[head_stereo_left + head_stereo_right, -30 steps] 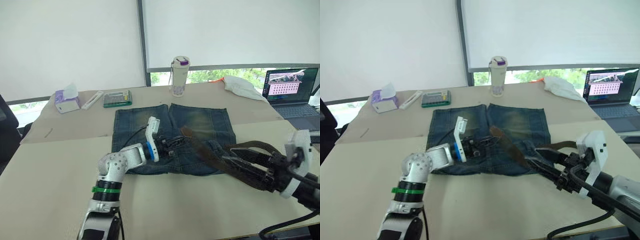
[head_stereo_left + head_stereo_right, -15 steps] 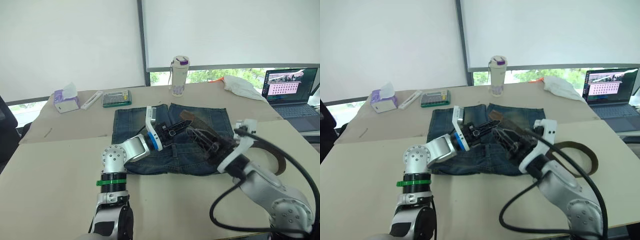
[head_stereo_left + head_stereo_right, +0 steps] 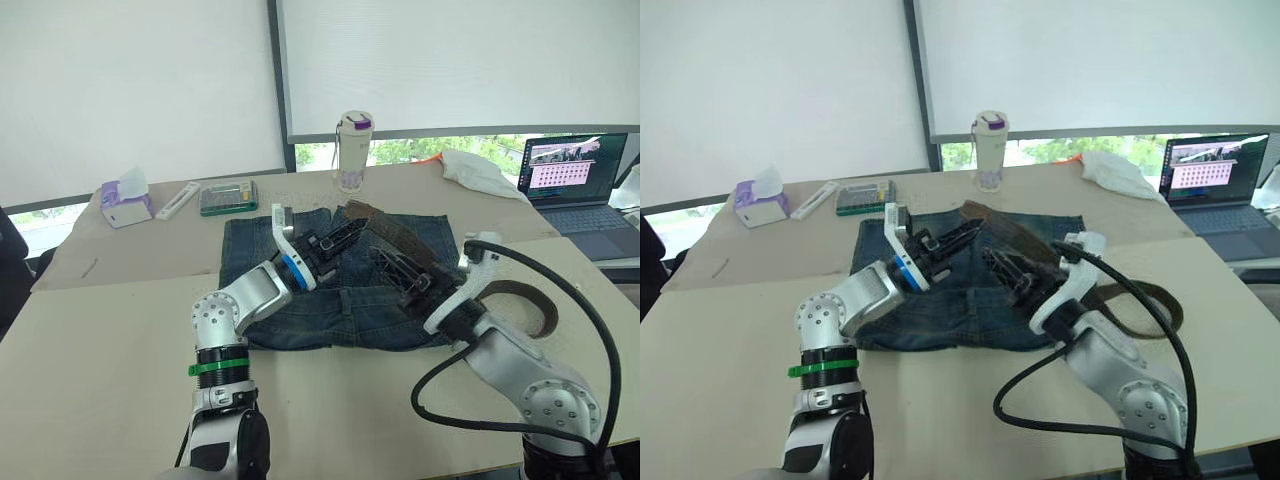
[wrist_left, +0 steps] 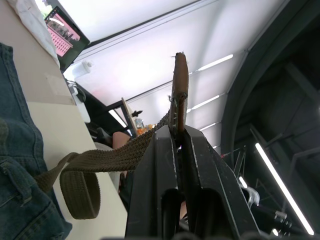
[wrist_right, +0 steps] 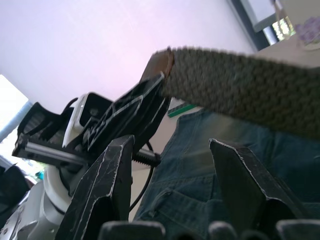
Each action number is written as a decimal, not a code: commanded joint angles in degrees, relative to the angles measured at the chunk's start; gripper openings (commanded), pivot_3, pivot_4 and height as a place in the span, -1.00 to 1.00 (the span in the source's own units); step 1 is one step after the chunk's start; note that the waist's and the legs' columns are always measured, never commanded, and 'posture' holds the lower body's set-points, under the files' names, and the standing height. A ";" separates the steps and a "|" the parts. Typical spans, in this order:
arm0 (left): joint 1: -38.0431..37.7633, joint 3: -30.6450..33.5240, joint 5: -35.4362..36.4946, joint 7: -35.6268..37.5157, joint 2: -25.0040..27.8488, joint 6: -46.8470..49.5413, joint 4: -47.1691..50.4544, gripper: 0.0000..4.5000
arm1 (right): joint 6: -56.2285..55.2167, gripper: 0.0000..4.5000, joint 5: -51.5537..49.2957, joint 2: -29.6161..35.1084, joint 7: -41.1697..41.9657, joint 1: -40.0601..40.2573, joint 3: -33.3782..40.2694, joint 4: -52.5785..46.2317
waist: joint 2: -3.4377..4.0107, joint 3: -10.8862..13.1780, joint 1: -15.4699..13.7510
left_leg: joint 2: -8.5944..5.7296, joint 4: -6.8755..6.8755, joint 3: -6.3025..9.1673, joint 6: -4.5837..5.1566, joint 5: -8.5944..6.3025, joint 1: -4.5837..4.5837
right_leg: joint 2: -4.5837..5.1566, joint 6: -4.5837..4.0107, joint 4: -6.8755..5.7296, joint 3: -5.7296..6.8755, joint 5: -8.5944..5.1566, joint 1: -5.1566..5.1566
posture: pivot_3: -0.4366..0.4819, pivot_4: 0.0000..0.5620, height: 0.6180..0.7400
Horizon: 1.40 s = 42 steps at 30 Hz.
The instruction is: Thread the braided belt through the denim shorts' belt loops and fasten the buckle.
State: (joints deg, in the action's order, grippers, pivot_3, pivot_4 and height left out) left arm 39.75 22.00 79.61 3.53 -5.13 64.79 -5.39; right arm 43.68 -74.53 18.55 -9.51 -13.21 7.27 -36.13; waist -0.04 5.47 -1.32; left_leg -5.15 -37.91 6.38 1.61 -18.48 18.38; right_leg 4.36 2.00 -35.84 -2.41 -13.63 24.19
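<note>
The denim shorts (image 3: 340,300) lie flat in the middle of the table, legs pointing away from me. My left gripper (image 3: 345,228) hovers over them, shut on the reddish-brown leather tip (image 4: 179,85) of the braided belt (image 3: 400,238). From there the woven strap runs right across the shorts and curls into a loop (image 3: 530,310) on the table. My right gripper (image 3: 388,262) is open just under the strap, its fingers (image 5: 115,170) apart and the belt (image 5: 240,90) passing beyond their tips. A belt loop can be made out on the waistband. The buckle is hidden.
At the back of the table stand a white bottle with a purple lid (image 3: 353,150), a green case (image 3: 227,197), a white stick-like device (image 3: 177,200) and a tissue pack (image 3: 122,198). A white cloth (image 3: 478,170) and an open laptop (image 3: 570,175) sit far right.
My right arm has swung in from the right to the middle of the shorts. My left gripper has carried the belt tip up and away, towards the shorts' legs.
</note>
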 commanded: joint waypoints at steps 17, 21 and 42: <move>-2.26 -6.07 9.41 -3.78 3.06 -1.30 4.01 -1.00 | -10.43 0.19 -0.77 -7.43 -0.36 -6.54 2.78 3.45 | 0.05 -0.03 0.64 | -0.01 0.04 0.01 0.00 0.00 -0.02 | -0.02 0.00 0.00 0.00 0.00 0.04 | -0.05 -0.47 1.00; -2.51 -6.77 10.22 -4.09 3.58 -2.32 4.09 -1.00 | -10.95 0.19 0.04 -8.31 -1.68 -6.90 2.89 3.99 | 0.06 -0.03 0.64 | -0.01 0.04 0.02 0.00 0.00 -0.01 | -0.01 0.00 0.01 0.00 0.00 0.05 | -0.05 -0.47 1.00; -2.51 -7.62 12.27 -7.05 4.15 -7.29 2.42 -1.00 | -11.68 -1.00 4.34 -10.22 -3.11 -7.64 2.38 5.38 | 0.07 -0.04 0.67 | -0.01 0.06 0.01 0.00 0.00 -0.01 | -0.01 0.00 0.03 -0.01 0.00 0.06 | -0.05 -0.47 1.00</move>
State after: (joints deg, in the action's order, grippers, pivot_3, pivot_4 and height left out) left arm 37.42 13.83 90.24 -3.78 -1.19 58.11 -3.57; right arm 33.65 -70.51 7.81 -12.40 -19.58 7.83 -29.01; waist 0.03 5.43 -0.64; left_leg -5.16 -37.85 6.40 1.60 -18.48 18.36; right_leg 4.35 1.99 -35.81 -2.42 -13.63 24.25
